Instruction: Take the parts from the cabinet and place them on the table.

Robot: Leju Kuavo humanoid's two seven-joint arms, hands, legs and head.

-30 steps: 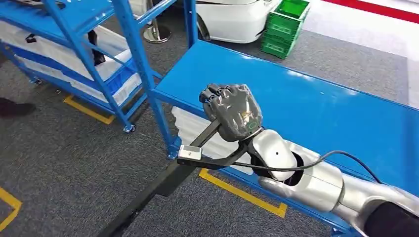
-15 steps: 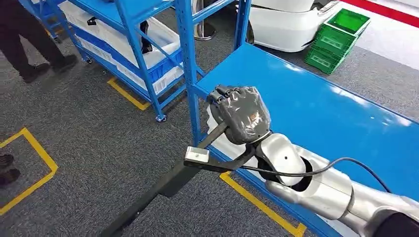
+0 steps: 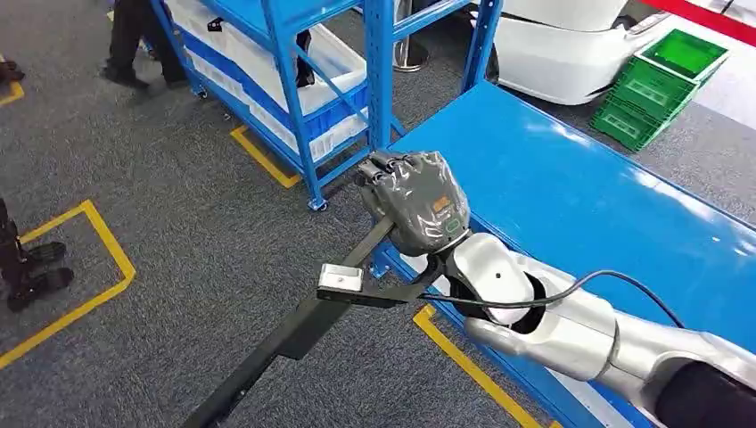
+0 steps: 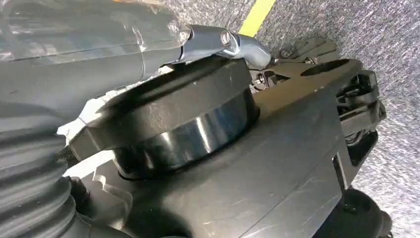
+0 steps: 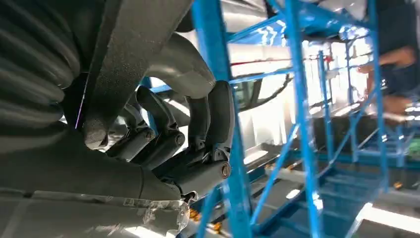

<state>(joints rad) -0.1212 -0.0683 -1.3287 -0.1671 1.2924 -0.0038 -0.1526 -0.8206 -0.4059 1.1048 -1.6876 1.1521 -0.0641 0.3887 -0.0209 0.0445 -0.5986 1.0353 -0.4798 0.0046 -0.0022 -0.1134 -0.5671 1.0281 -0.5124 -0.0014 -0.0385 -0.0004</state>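
Note:
My right hand [image 3: 417,201] hovers over the near left corner of the blue table [image 3: 579,196], its fingers curled around a long black bar-shaped part [image 3: 285,339]. The part slants down from the hand toward the floor at the lower left. Seen from the right wrist, the dark fingers [image 5: 198,139] wrap around that flat dark part [image 5: 129,59], with the blue cabinet frame [image 5: 223,99] close behind. The blue cabinet [image 3: 303,80] with white trays stands at the upper left. My left hand [image 4: 89,64] hangs beside my body; its fingers are hidden.
A person's legs [image 3: 134,45] stand by the cabinet and dark shoes [image 3: 36,267] are at the left edge. Green crates [image 3: 660,85] and a white car body panel [image 3: 571,45] lie beyond the table. Yellow tape [image 3: 98,241] marks the grey carpet.
The whole picture has shifted, so the camera has turned; cabinet and table slid right and up in view. My right hand keeps its hold on the black part.

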